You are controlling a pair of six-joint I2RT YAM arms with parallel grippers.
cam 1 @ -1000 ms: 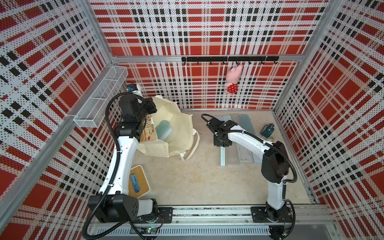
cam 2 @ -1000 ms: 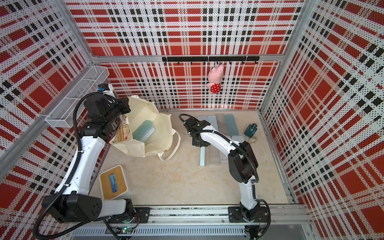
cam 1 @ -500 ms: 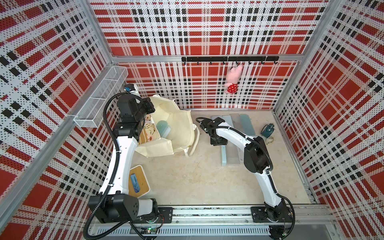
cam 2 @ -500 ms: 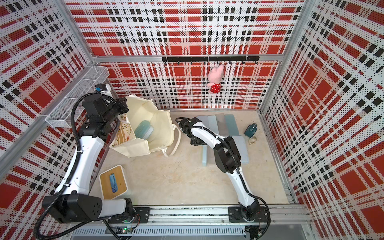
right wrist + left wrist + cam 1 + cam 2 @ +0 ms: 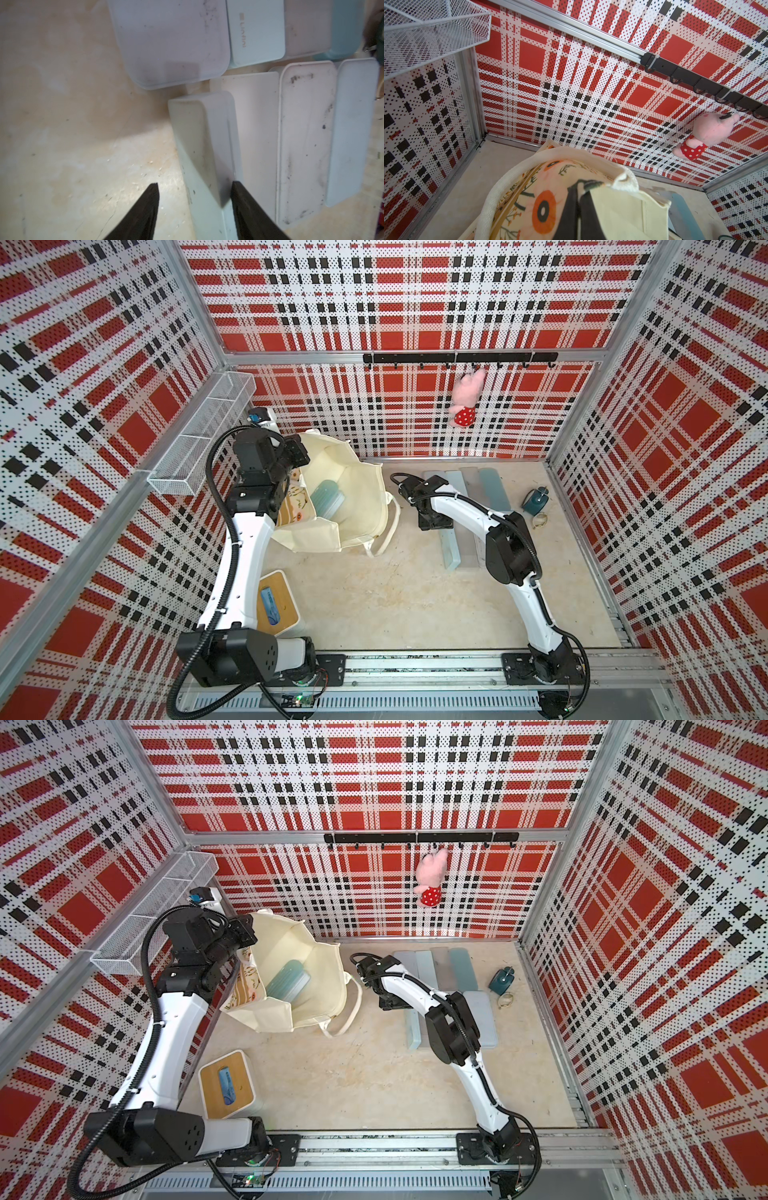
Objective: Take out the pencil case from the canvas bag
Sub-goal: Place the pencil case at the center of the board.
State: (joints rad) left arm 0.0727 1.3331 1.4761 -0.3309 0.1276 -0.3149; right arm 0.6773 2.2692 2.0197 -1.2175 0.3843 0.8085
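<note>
Unloading seems midway: left hand (image 5: 581, 187) pinches the canvas bag (image 5: 357, 489) by its rim, right hand (image 5: 195, 184) stands half wide around a pale case (image 5: 203, 128) on the table (image 5: 374, 593), so next it should reach the teal pencil case (image 5: 328, 499) inside the bag.

Cloth of the canvas bag (image 5: 623, 207) hides the tips of the left gripper (image 5: 579, 207), the right gripper (image 5: 434, 524) hides its own fingers in both top views, and the pencil case (image 5: 328, 499) in the bag shows only partly.

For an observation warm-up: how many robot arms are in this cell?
2. The left arm reaches the canvas bag at the back left; the right arm bends over the pencil cases lying on the right. None seems hidden.
</note>
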